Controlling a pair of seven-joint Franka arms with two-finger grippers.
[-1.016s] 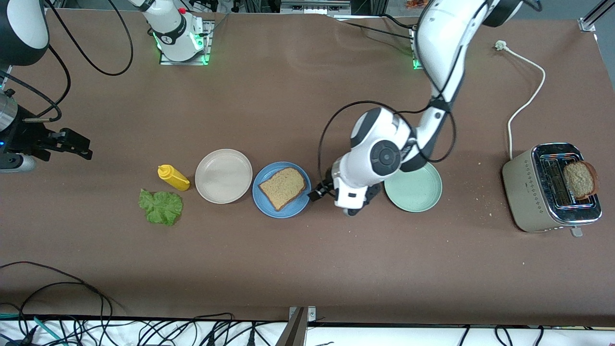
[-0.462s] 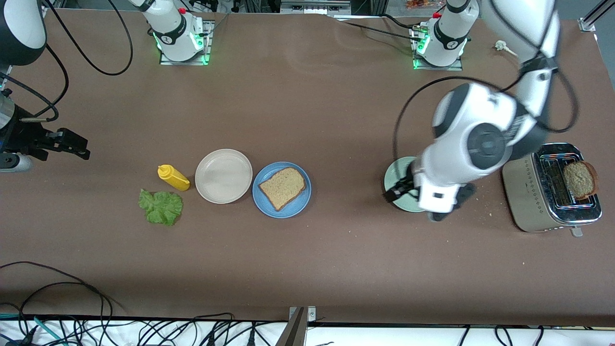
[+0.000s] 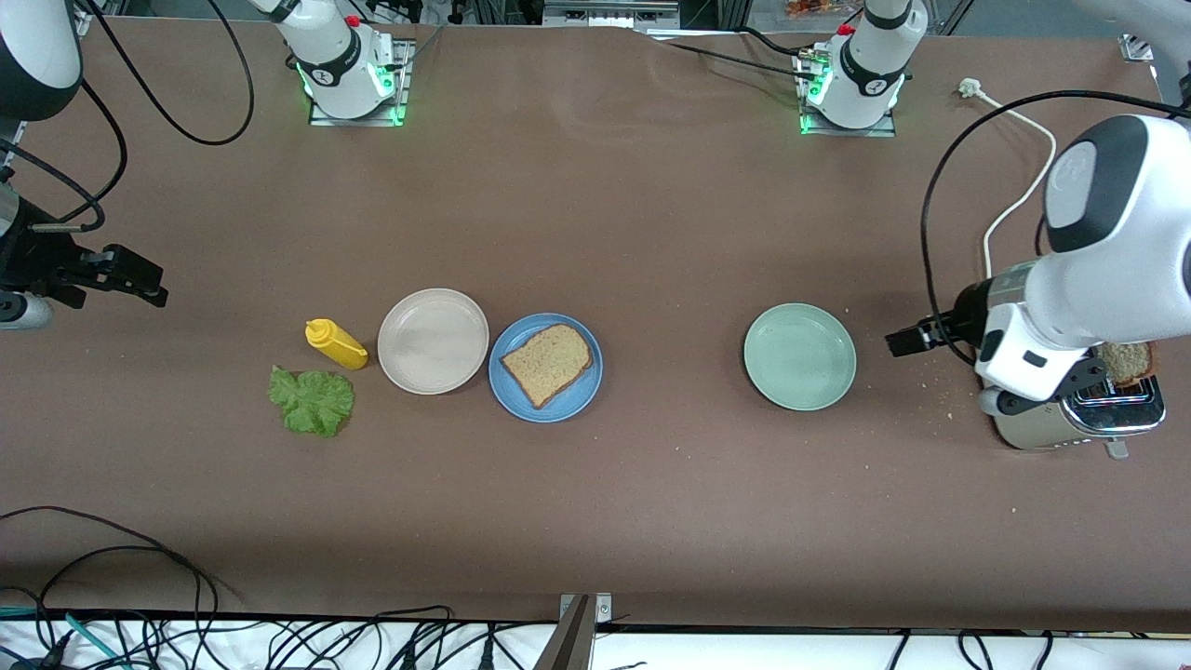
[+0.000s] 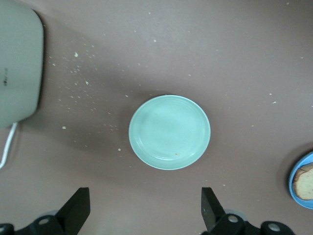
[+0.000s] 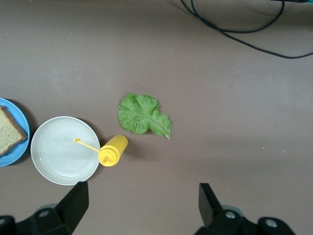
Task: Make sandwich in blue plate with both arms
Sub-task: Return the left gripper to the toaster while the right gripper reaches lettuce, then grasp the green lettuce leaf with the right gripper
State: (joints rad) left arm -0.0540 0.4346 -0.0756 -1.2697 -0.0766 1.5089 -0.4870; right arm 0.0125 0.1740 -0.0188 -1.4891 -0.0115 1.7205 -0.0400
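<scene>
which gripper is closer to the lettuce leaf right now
The right. The right gripper hangs open over bare table at the right arm's end, a short way from the lettuce leaf. The left gripper hangs open between the mint-green plate and the toaster.

Count of things on the brown table (image 3: 595, 214)

3 round plates: 1 matte blue plate (image 3: 569, 403), 1 cream plate (image 3: 433, 341), 1 mint-green plate (image 3: 799, 356). 2 brown bread slices: 1 on the blue plate (image 3: 547, 364), 1 in the toaster (image 3: 1128, 361). 1 ruffled green lettuce leaf (image 3: 312, 401), 1 yellow squeeze bottle (image 3: 336, 343), 1 beige toaster (image 3: 1042, 430).
</scene>
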